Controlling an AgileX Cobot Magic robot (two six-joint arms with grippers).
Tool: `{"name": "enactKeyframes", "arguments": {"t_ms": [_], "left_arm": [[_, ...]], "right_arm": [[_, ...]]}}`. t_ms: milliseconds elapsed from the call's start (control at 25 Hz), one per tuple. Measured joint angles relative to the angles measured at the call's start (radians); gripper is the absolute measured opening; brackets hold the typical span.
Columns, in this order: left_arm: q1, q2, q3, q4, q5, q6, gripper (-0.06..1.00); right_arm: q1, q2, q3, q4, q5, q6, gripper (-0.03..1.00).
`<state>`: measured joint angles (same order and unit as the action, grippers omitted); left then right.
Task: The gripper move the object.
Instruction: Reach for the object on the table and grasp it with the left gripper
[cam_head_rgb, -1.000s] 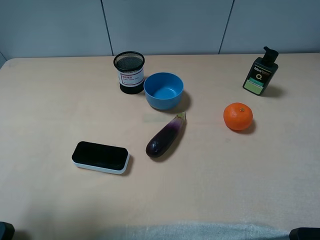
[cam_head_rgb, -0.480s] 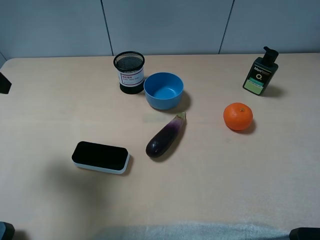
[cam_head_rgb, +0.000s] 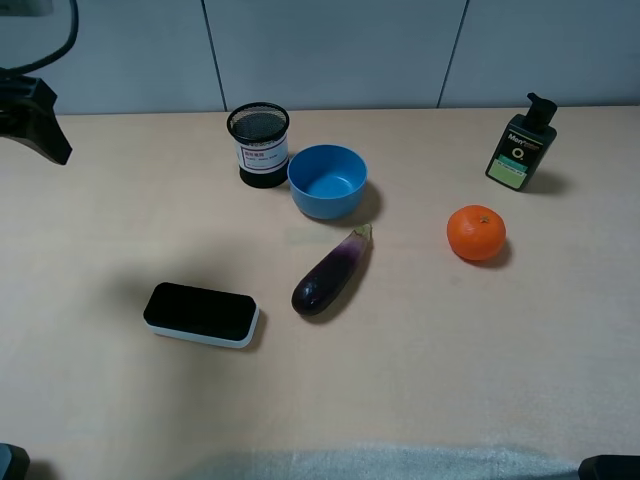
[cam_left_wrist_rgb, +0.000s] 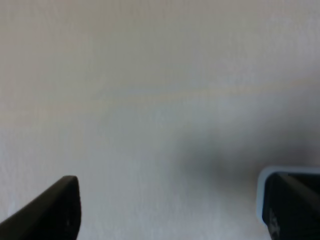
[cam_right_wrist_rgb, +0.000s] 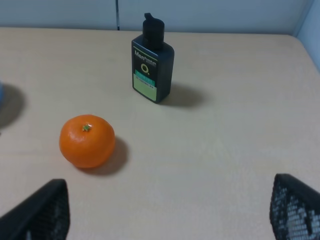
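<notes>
I have a broad worktop (cam_head_rgb: 120, 400) with open surface on every side of the eggplant (cam_head_rgb: 331, 273). My left hand (cam_head_rgb: 45, 125) hangs at the far left edge with its jaws spread wide, and my right hand (cam_right_wrist_rgb: 167, 215) is likewise spread, far from the orange (cam_right_wrist_rgb: 87, 140). The eggplant lies aslant mid-worktop, stem near the bowl (cam_head_rgb: 327, 181), well apart from the eraser (cam_head_rgb: 201, 314).

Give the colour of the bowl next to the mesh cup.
The bowl is blue, clearest in the exterior high view.
</notes>
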<state>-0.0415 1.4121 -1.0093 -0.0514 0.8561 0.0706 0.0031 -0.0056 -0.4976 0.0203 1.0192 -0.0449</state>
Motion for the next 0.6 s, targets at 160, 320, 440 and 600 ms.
{"name": "enactKeyframes", "arguments": {"t_ms": [160, 320, 440, 600], "left_arm": [[-0.02, 0.07, -0.031, 0.0, -0.022, 0.0, 0.75], [-0.074, 0.123, -0.036, -0.009, -0.073, 0.0, 0.75], [-0.125, 0.16, -0.038, -0.032, -0.108, 0.0, 0.75], [-0.219, 0.214, -0.074, -0.041, -0.123, -0.012, 0.75]], "right_arm": [[0.0, 0.0, 0.0, 0.0, 0.0, 0.0, 0.61], [0.0, 0.0, 0.0, 0.0, 0.0, 0.0, 0.61], [0.0, 0.0, 0.0, 0.0, 0.0, 0.0, 0.61], [0.0, 0.0, 0.0, 0.0, 0.0, 0.0, 0.61]]}}
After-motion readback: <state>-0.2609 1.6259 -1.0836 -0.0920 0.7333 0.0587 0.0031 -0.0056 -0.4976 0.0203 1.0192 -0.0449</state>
